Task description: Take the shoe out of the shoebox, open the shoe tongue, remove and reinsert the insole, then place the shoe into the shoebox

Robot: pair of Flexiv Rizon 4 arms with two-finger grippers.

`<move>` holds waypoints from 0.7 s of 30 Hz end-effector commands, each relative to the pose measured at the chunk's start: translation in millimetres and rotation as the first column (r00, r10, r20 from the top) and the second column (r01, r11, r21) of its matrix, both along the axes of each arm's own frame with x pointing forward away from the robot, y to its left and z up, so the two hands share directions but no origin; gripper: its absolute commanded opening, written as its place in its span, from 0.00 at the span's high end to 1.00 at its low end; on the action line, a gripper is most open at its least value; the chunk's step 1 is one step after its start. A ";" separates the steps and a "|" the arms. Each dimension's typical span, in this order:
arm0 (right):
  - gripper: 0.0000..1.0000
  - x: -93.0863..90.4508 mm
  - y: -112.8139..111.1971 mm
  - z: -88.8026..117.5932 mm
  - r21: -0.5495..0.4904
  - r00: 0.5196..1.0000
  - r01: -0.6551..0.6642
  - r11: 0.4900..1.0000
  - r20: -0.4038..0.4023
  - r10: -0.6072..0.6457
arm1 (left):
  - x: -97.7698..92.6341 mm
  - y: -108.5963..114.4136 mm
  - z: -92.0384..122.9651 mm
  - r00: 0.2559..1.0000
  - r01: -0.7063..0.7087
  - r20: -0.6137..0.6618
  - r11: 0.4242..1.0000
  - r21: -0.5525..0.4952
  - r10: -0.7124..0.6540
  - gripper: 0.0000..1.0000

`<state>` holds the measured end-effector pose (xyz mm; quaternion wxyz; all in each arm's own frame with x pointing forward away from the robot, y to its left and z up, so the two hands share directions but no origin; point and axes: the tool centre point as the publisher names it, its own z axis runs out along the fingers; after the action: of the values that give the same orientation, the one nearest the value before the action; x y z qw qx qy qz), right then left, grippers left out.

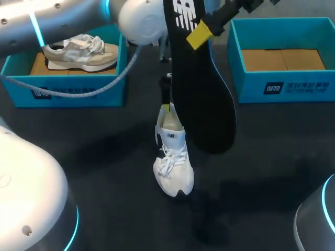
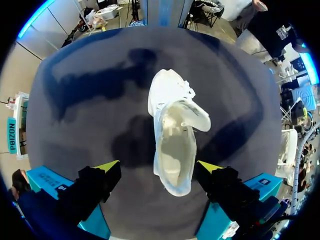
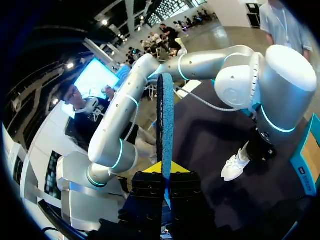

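A white shoe (image 1: 173, 159) stands on the dark table at the middle, toe toward me. In the left wrist view the shoe (image 2: 172, 135) shows a bare inside, with its tongue (image 2: 194, 115) pulled up. My left gripper (image 1: 166, 107) hangs just over the heel; this gripper (image 2: 159, 166) is open, one finger on each side of the heel. My right gripper (image 1: 201, 32) holds the black insole (image 1: 201, 78) high above the shoe. Seen from the right wrist, that gripper (image 3: 164, 169) is shut on the insole (image 3: 165, 115), which shows edge-on.
A teal shoebox (image 1: 63, 94) at the back left holds a beige shoe (image 1: 81, 51). A second teal shoebox (image 1: 282, 86) at the back right has only its cardboard floor showing. My left arm (image 3: 240, 85) arches over the table's middle.
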<state>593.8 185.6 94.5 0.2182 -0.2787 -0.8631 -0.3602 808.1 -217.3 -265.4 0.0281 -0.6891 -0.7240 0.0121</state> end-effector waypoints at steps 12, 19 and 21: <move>1.00 1.1 1.5 0.2 -0.003 1.000 0.000 1.000 -0.002 0.000 | -3.0 9.1 -0.4 1.000 -0.005 0.013 0.989 -0.146 0.007 0.00; 1.00 1.1 1.5 0.2 -0.003 1.000 0.000 1.000 -0.002 0.000 | -1.7 2.5 2.2 1.000 -0.019 -0.002 0.981 -0.194 0.019 0.00; 1.00 6.5 -2.9 2.3 0.023 1.000 0.009 1.000 -0.005 -0.009 | 0.7 -1.1 6.2 0.999 -0.040 -0.016 0.970 -0.241 0.037 0.00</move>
<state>596.4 186.2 97.1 0.2181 -0.2818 -0.8602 -0.3648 806.1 -222.8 -257.6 -0.0374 -0.6782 -0.7291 0.0840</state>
